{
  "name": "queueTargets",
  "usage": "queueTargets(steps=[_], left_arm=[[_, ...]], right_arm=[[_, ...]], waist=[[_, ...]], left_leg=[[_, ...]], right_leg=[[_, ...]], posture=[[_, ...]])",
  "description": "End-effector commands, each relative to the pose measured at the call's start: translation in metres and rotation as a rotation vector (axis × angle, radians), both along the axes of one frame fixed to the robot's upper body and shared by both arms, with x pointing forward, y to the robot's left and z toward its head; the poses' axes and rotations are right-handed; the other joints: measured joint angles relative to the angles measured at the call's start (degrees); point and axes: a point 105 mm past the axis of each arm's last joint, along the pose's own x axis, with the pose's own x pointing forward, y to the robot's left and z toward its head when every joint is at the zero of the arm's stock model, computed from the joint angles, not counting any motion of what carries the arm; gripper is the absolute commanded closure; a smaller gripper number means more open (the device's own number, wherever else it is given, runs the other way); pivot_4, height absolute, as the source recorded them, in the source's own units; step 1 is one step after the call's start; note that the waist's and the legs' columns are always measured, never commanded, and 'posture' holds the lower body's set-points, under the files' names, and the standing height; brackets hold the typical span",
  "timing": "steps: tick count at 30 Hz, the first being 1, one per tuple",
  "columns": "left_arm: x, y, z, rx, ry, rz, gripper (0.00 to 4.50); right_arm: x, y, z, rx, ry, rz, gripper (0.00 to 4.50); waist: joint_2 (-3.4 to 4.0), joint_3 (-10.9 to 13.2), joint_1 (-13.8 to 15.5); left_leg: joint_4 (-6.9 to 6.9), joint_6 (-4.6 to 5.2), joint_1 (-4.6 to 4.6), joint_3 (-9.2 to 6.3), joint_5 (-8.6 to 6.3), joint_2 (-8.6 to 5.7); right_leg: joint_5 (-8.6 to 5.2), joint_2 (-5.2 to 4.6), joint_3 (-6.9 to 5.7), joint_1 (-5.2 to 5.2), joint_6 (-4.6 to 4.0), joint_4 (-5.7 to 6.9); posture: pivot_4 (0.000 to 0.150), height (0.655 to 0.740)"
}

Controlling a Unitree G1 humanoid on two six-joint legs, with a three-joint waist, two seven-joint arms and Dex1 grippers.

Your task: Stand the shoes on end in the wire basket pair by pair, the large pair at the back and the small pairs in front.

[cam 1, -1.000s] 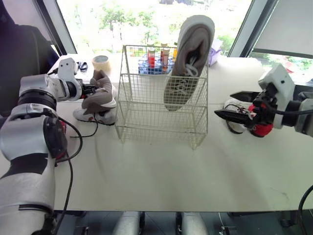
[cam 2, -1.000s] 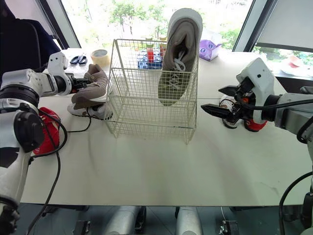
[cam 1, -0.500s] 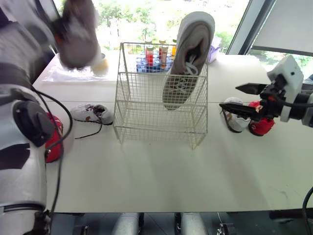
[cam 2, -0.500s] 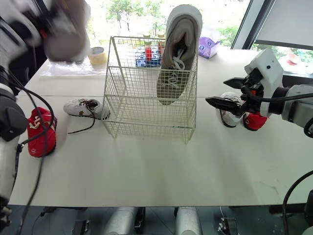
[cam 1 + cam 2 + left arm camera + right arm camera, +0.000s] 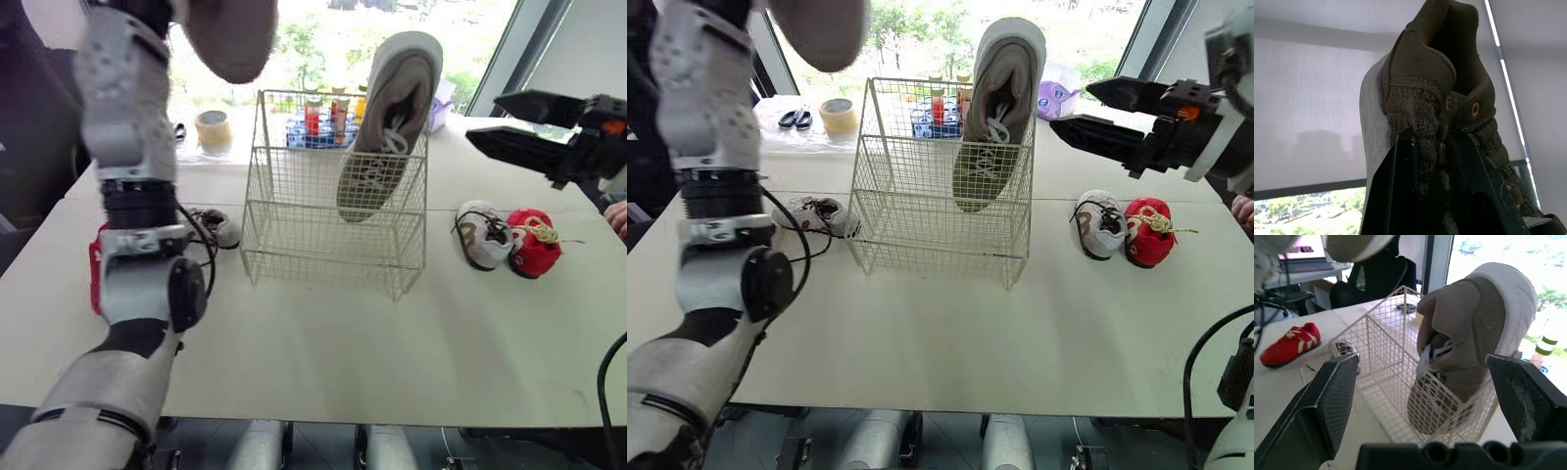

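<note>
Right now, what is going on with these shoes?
The left claw is shut on a large grey-brown sneaker, raised high. A matching sneaker stands on end in the wire basket. The right claw hangs open and empty beside the basket. A white shoe and a red shoe lie at the right, the other white shoe and other red shoe at the left.

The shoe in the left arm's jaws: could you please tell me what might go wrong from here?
The jaws pinch the raised shoe only by its knit upper, held high, so it may swing or slip free. The other shoe leans tall in the basket; lowering its mate alongside could knock it or snag the wire.
</note>
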Motion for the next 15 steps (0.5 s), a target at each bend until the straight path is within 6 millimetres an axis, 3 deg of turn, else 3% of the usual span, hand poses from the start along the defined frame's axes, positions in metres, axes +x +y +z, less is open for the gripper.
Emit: queueTargets(steps=[1,9,15], left_arm=[[-0.011,-0.021,0.005,0.036,-0.145,0.042,4.25],[0.016,-0.064,-0.036,0.168,-0.169,0.094,4.25],[0.023,-0.075,-0.056,0.2,-0.181,0.157,4.25]], right_arm=[[-0.021,-0.001,0.008,0.001,-0.011,0.034,0.0],[-0.04,-0.009,0.001,-0.005,0.026,-0.053,0.0],[-0.052,-0.01,0.003,0.0,0.04,-0.088,0.0]], waist=[[0.0,0.0,0.0],[0.0,0.0,0.1],[0.0,0.0,0.1]], left_leg=[[0.0,0.02,0.01,0.01,-0.01,0.01],[0.01,0.14,0.03,0.06,-0.08,0.01],[0.01,0.25,-0.03,0.08,-0.14,0.01]], right_leg=[[0.0,0.0,0.0,0.01,0.0,0.0],[0.0,-0.04,0.0,0.04,0.02,0.0],[0.0,-0.05,0.0,0.02,0.03,-0.05]], posture=[[0.15,0.6563],[0.15,0.6563],[0.15,0.6563]])
